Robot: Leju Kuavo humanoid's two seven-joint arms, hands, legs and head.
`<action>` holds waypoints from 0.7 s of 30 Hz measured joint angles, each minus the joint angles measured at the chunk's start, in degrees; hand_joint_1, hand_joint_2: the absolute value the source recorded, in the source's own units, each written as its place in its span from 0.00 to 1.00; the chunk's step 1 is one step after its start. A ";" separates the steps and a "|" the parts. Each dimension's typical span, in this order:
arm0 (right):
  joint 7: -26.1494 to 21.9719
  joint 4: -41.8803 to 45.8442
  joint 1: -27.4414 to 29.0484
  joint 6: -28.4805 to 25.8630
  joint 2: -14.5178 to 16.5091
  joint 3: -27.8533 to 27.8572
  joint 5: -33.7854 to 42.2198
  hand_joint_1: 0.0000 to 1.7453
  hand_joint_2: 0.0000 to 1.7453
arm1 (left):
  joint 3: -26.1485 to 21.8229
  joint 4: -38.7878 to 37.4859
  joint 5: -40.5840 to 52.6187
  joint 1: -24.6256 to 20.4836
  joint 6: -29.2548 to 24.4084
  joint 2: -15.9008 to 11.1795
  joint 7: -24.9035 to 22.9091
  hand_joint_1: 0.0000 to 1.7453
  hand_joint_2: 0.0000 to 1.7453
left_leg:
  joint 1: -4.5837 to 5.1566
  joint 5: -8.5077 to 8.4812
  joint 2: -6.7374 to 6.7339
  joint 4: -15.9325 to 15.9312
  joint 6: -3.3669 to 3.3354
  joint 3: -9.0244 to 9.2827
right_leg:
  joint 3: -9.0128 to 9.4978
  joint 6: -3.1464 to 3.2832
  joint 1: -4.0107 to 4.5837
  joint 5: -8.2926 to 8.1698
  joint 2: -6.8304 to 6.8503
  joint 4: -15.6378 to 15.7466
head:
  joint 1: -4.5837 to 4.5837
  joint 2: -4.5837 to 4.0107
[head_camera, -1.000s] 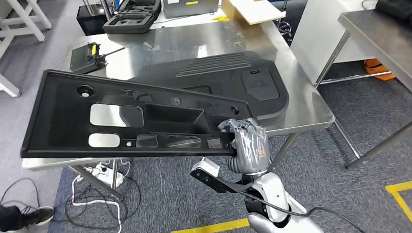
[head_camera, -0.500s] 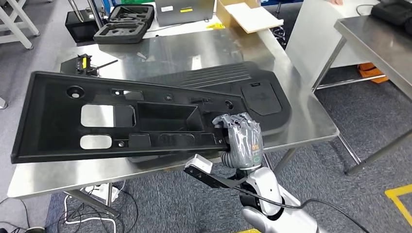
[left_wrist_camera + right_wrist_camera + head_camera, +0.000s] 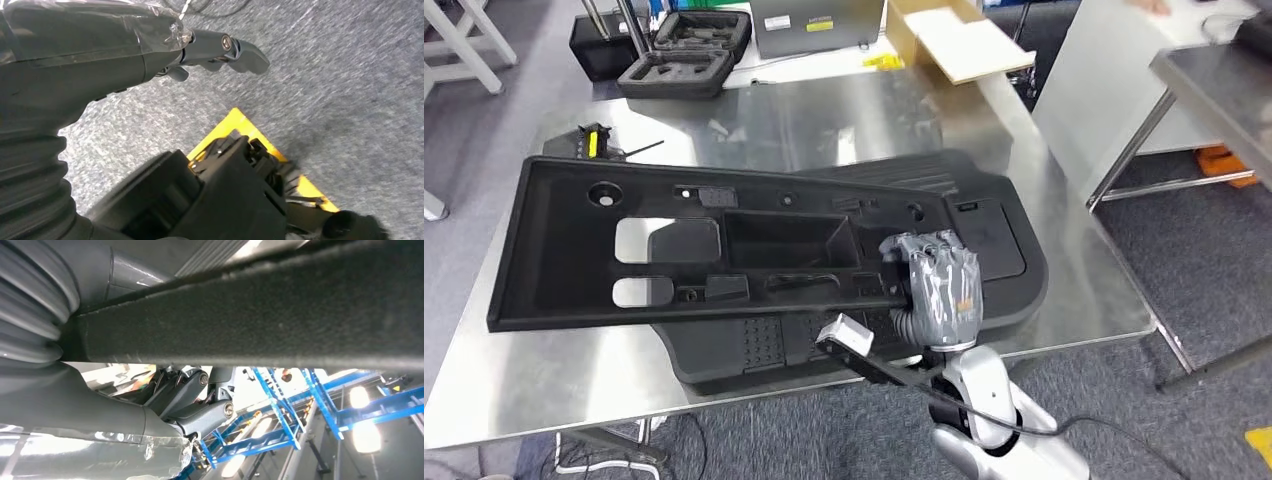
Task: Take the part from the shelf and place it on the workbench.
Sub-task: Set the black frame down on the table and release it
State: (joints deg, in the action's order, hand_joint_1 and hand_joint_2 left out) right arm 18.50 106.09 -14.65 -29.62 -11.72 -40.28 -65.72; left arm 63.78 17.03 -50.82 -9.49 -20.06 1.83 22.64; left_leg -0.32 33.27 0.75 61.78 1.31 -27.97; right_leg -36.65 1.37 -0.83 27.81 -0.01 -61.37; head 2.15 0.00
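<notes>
1. The right robot hand (image 3: 936,290) grips the right end of a long black plastic part (image 3: 704,250), fingers wrapped over its near edge
2. That part sits tilted above the steel table (image 3: 544,370), overlapping a second black panel (image 3: 984,240) lying flat on it
3. The left robot hand (image 3: 150,45) hangs over grey carpet (image 3: 350,75) by a yellow floor line (image 3: 235,125); it's open
4. Open black foam cases (image 3: 684,50) sit at the table's far end

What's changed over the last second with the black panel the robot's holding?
The view has shifted as the robot closed in on the workbench, so the held panel now sits fully over the steel top, above the other black panel lying there. The right robot hand still grips its near end; the left robot hand still hangs.
</notes>
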 joint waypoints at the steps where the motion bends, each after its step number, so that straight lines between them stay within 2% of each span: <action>1: 0.01 0.00 -0.12 0.08 0.05 0.02 -0.08 1.00 1.00 | 0.00 0.02 0.00 -0.07 -0.01 0.00 0.00 0.00 1.00 | -0.07 0.26 -0.07 2.65 0.24 -1.43 | 0.82 0.25 -0.07 0.28 0.03 0.36 | -0.29 0.00; 2: 0.02 0.00 -0.28 0.17 0.08 0.02 -0.14 1.00 1.00 | 0.00 0.03 -0.01 -0.12 -0.02 0.01 0.00 0.00 1.00 | -0.14 1.00 -0.14 5.95 0.52 -3.53 | 1.58 0.43 -0.05 0.63 0.08 0.64 | -0.60 0.00; 4: 0.06 -0.04 -0.63 0.41 0.11 0.02 -0.21 1.00 1.00 | 0.00 0.04 -0.07 -0.09 -0.14 0.01 -0.02 0.00 1.00 | -0.21 3.76 -0.18 11.55 0.89 -8.17 | 2.93 0.49 0.01 1.48 0.09 0.86 | -1.08 0.00; 5: 0.09 -0.08 -0.74 0.52 0.11 0.02 -0.26 1.00 1.00 | 0.00 0.04 -0.13 -0.02 -0.28 0.01 -0.08 0.00 1.00 | -0.19 4.70 -0.19 12.60 0.86 -9.84 | 3.69 0.48 0.05 2.04 0.04 0.87 | -1.26 0.00; 6: 0.12 -0.11 -0.79 0.62 0.11 0.02 -0.33 1.00 1.00 | 0.00 0.04 -0.18 0.04 -0.54 0.01 -0.18 0.00 1.00 | -0.15 4.51 -0.19 11.96 0.65 -10.79 | 4.55 0.47 0.10 2.68 -0.03 0.88 | -1.50 0.00; 7: 0.16 -0.14 -0.84 0.68 0.11 0.02 -0.40 1.00 1.00 | -0.01 0.04 -0.21 0.07 -0.81 0.01 -0.28 0.00 1.00 | -0.04 2.82 -0.19 9.74 0.24 -11.06 | 5.48 0.48 0.18 3.37 -0.08 0.89 | -1.73 0.00; 9: 0.26 -0.22 -1.10 0.79 0.13 0.01 -0.61 1.00 1.00 | -0.02 0.03 -0.23 0.13 -1.47 -0.01 -0.47 0.00 1.00 | 0.39 -3.68 -0.15 3.52 -0.85 -10.76 | 7.09 0.43 0.31 4.72 -0.11 0.95 | -2.03 0.00; 10: 0.32 -0.28 -1.29 0.83 0.15 0.01 -0.69 1.00 1.00 | -0.04 0.03 -0.25 0.18 -1.75 -0.02 -0.55 0.00 1.00 | 0.68 -6.31 -0.15 1.17 -1.31 -10.63 | 7.53 0.25 0.34 5.26 -0.17 0.96 | -2.12 0.00; 11: 0.40 -0.37 -1.46 0.90 0.19 -0.01 -0.76 1.00 1.00 | -0.05 0.03 -0.26 0.23 -1.98 -0.02 -0.62 0.00 1.00 | 0.93 -8.00 -0.14 -0.03 -1.60 -10.68 | 7.79 -0.05 0.29 5.67 -0.22 1.04 | -2.18 0.00; 13: 0.54 -0.46 -1.71 0.98 0.26 -0.02 -0.89 1.00 1.00 | -0.07 0.05 -0.16 0.25 -2.16 0.01 -0.68 0.00 1.00 | 1.13 -8.32 -0.16 -0.68 -1.93 -10.60 | 8.19 -0.77 0.26 6.18 -0.34 1.46 | -2.31 0.00; 15: 0.62 -0.50 -1.93 1.04 0.29 -0.01 -1.05 1.00 1.00 | -0.07 0.11 0.01 0.11 -2.14 0.07 -0.61 0.00 1.00 | 0.74 -8.33 -0.24 -1.75 -2.22 -9.76 | 8.43 -1.28 0.25 7.09 -0.28 1.10 | -2.26 0.00; 16: 0.63 -0.51 -2.10 1.05 0.30 -0.01 -1.14 1.00 1.00 | -0.07 0.13 0.07 -0.02 -2.13 0.09 -0.57 0.00 1.00 | 0.48 -8.30 -0.29 -2.43 -2.36 -9.18 | 7.71 -1.51 0.28 8.05 -0.26 -0.58 | -2.10 0.00; 17: 0.64 -0.52 -2.23 1.07 0.30 -0.01 -1.19 1.00 1.00 | -0.07 0.15 0.09 -0.16 -2.12 0.11 -0.55 0.00 1.00 | 0.34 -8.21 -0.34 -2.88 -2.53 -8.69 | 6.12 -1.72 0.21 9.38 -0.23 -3.55 | -1.89 0.00; 19: 0.67 -0.56 -2.38 1.09 0.30 -0.01 -1.22 1.00 1.00 | -0.07 0.15 0.09 -0.33 -2.12 0.14 -0.55 0.00 1.00 | 0.31 -7.79 -0.33 -3.13 -2.85 -8.10 | 1.36 -2.17 0.10 11.61 -0.23 -11.02 | -1.44 0.00; 20: 0.69 -0.61 -2.35 1.11 0.30 -0.01 -1.21 1.00 1.00 | -0.08 0.16 0.09 -0.31 -2.12 0.16 -0.55 0.00 1.00 | 0.30 -7.51 -0.31 -3.11 -2.91 -7.85 | -0.64 -2.35 0.02 11.54 -0.22 -13.39 | -1.24 0.00; 21: 0.70 -0.67 -2.32 1.14 0.29 -0.01 -1.21 1.00 1.00 | -0.08 0.16 0.09 -0.24 -2.12 0.19 -0.55 0.00 1.00 | 0.26 -7.18 -0.27 -3.05 -2.85 -7.52 | -1.66 -2.48 -0.05 10.15 -0.22 -13.57 | -1.01 0.00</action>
State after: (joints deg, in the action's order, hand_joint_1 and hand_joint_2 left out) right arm 19.20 105.43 -16.97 -28.48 -11.43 -40.29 -66.93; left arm 63.70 17.19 -50.72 -9.74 -22.18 2.01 22.10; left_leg -0.07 26.09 0.48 58.73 -1.53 -35.49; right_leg -38.31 -1.11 -0.88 37.96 -0.23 -74.95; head 1.14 0.00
